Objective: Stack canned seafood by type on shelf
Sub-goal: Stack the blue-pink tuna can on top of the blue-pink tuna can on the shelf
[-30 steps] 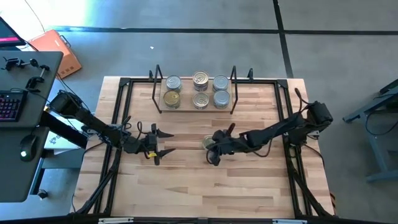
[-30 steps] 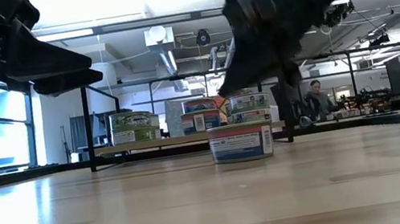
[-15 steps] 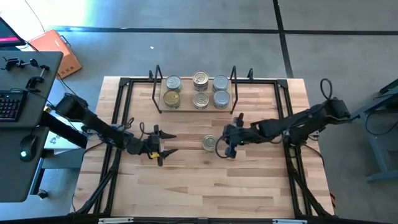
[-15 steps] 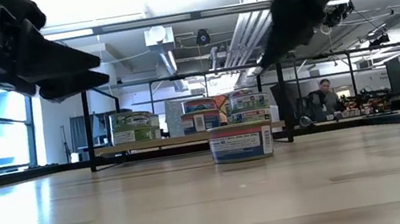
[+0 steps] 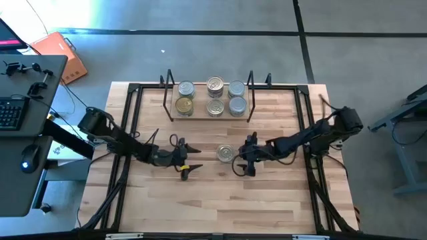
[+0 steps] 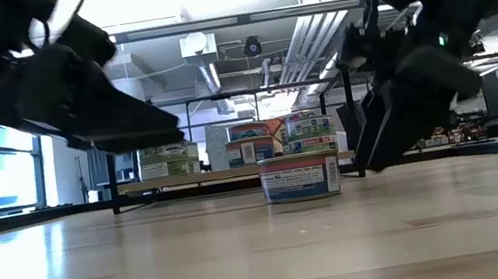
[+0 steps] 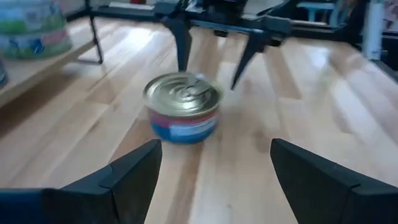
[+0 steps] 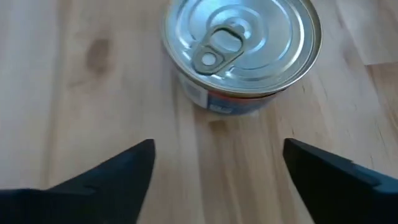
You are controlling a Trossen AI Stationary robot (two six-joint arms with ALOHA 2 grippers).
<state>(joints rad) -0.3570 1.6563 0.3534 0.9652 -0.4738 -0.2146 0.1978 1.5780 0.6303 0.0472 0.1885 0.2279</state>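
One loose tin of canned seafood [image 5: 225, 154], silver-topped with a pull ring and a blue and red label, stands upright on the wooden table. It lies between my two grippers. My left gripper [image 5: 195, 158] is open on the tin's left, a short way off, fingers pointing at the tin [image 7: 182, 112]. My right gripper [image 5: 241, 157] is open just right of the tin [image 8: 242, 50], slanting down, and touches nothing. Several more tins stand on the shelf [image 5: 200, 115] at the far middle.
The shelf's black wire uprights [image 5: 167, 93] stand at its two ends, beyond the loose tin. A black frame [image 5: 130, 133] runs around the table's edges. Bare wood lies between the grippers and the near edge.
My right gripper was shut at the loose tin. It drew back toward the table's right edge, then came down again beside the tin, rolled, and opened. My left gripper has moved right toward the tin and sunk lower, still open. The tin has stayed put.
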